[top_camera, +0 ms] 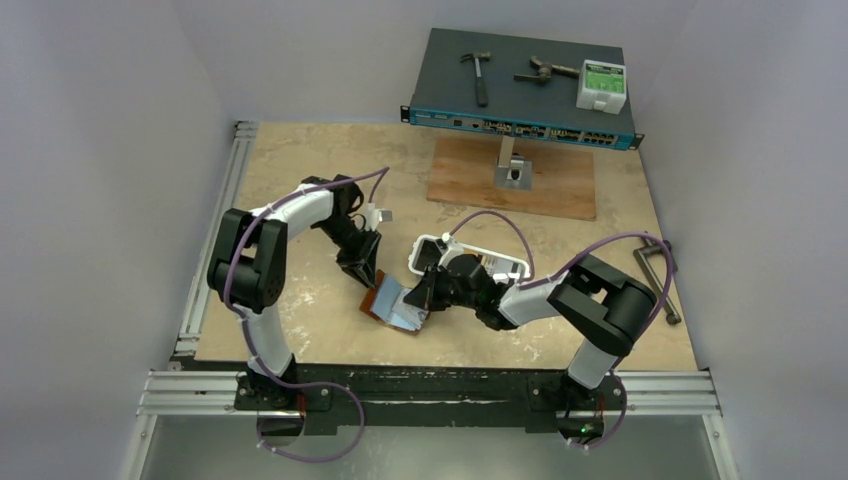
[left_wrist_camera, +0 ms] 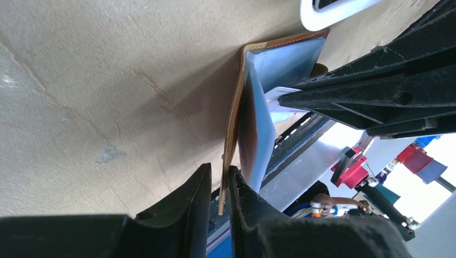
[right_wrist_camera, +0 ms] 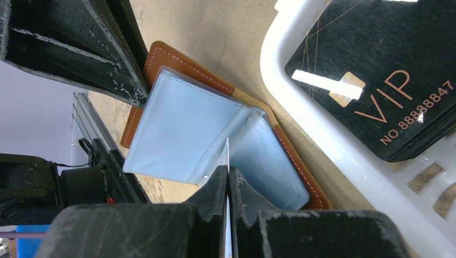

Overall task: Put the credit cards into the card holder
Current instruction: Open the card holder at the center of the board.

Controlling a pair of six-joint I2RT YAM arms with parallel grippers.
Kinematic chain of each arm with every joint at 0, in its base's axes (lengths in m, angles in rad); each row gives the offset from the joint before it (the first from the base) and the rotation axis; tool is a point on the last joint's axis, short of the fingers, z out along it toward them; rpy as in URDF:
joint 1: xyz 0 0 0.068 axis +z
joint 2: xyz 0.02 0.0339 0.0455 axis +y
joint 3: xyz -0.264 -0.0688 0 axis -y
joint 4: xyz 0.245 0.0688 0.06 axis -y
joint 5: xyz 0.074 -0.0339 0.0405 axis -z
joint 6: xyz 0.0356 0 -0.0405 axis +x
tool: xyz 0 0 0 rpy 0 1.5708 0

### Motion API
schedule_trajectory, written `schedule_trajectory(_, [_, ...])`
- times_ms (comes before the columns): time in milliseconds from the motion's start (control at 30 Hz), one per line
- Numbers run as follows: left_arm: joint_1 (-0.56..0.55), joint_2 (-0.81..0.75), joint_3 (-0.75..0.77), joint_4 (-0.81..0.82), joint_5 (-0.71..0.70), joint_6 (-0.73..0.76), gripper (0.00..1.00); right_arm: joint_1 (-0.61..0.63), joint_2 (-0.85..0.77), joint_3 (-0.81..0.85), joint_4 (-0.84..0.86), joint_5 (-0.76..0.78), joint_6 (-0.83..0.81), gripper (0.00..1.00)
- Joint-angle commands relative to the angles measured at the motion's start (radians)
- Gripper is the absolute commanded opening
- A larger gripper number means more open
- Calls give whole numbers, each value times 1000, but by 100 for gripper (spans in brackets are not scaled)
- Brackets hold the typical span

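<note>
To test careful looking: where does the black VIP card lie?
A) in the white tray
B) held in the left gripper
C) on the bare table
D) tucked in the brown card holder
A: the right wrist view shows the black VIP card lying inside the white tray, beside the open card holder, not in it.

light: bright, even | shadows: soft | wrist views — foreground soft, whites blown out

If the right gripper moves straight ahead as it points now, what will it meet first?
Probably the open card holder: the card pinched in the right gripper points at its clear pockets. Depth is uncertain.
</note>
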Motion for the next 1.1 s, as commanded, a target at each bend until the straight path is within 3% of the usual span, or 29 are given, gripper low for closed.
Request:
schedule_trajectory(0, [-1,-1,-9,27,-31,11,19,3,0,-19,22,23,7,0])
schedule_trajectory(200, [1,-4,5,-14,-13,10,25,4,-6,-1,33,11,8,0])
schedule_trajectory(567, [65,-41,-3,-17,140,46,28,19,-41,47,29,-5,-8,0])
schedule_trajectory(667, [68,-23,-13,-13,144,49,38,22,-21,64,36,-11,-9,0])
schedule_trajectory(1067, [68,-13,-40,-6,212,111,40,21,57,124,70,-42,-7,0])
